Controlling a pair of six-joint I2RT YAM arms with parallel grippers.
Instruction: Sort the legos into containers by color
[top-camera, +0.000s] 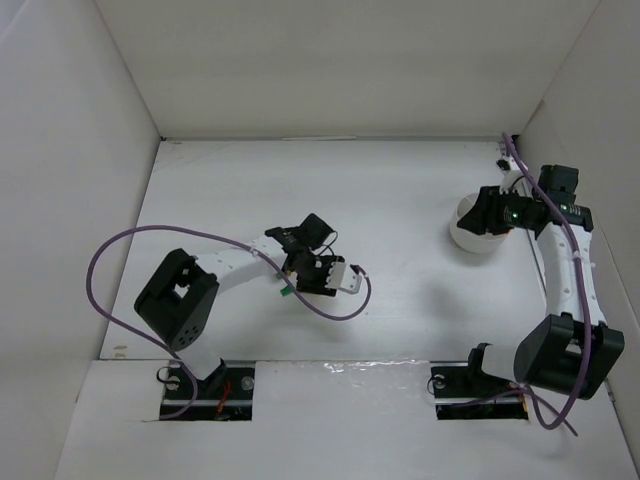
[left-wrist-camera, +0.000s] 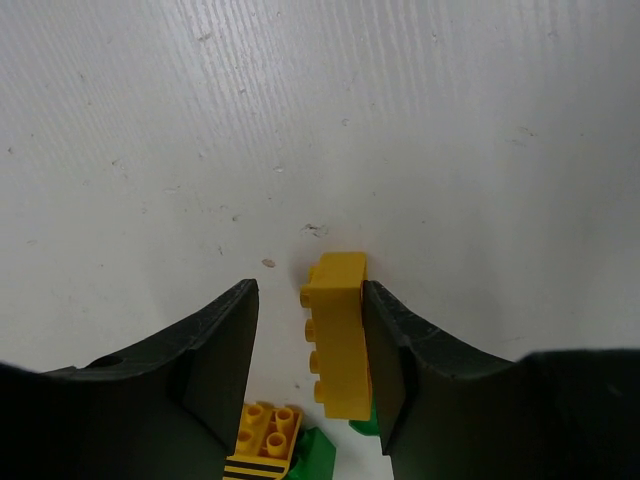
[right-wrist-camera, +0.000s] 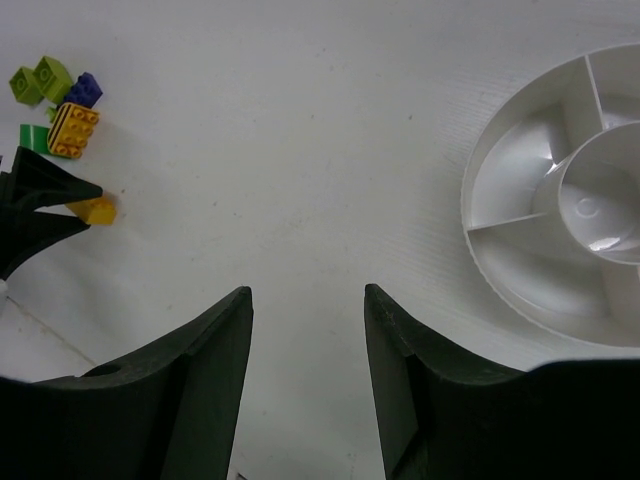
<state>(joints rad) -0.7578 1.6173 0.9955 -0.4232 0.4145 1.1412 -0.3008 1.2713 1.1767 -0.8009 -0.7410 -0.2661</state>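
- Your left claw (left-wrist-camera: 310, 292) is down at the worktop (left-wrist-camera: 300, 120), straddling a plain yellow brick (left-wrist-camera: 338, 335).
- The brick lies on its side with its studs toward 9 o'clock. Its back touches the finger (left-wrist-camera: 395, 370) at 3 o'clock, and a strip of worktop shows between the studs and the other finger.
- The claw is therefore partly open and not clenched. It brackets the brick without grasping it.
- The brick sits at the pile's edge, so I judge that closing here would catch it alone.
- At 6 o'clock in that wrist view, a striped yellow brick (left-wrist-camera: 262, 440) and a green brick (left-wrist-camera: 318, 455) lie just behind the fingers, close enough to be nudged.
- In the right wrist view, the rest of the legos cluster at 10 o'clock. They include lime green bricks (right-wrist-camera: 38, 78) and a purple brick (right-wrist-camera: 84, 90), well apart from the bowl.
- Your right claw (right-wrist-camera: 307, 295) is released and empty, its fingers apart over bare worktop.
- The divided white bowl (right-wrist-camera: 520, 200) sits at 2 o'clock from the right claw. I judge that the claw is parked there to keep the approach free.
- The compartments (right-wrist-camera: 520, 150) in view hold no bricks, so sorting looks barely begun.
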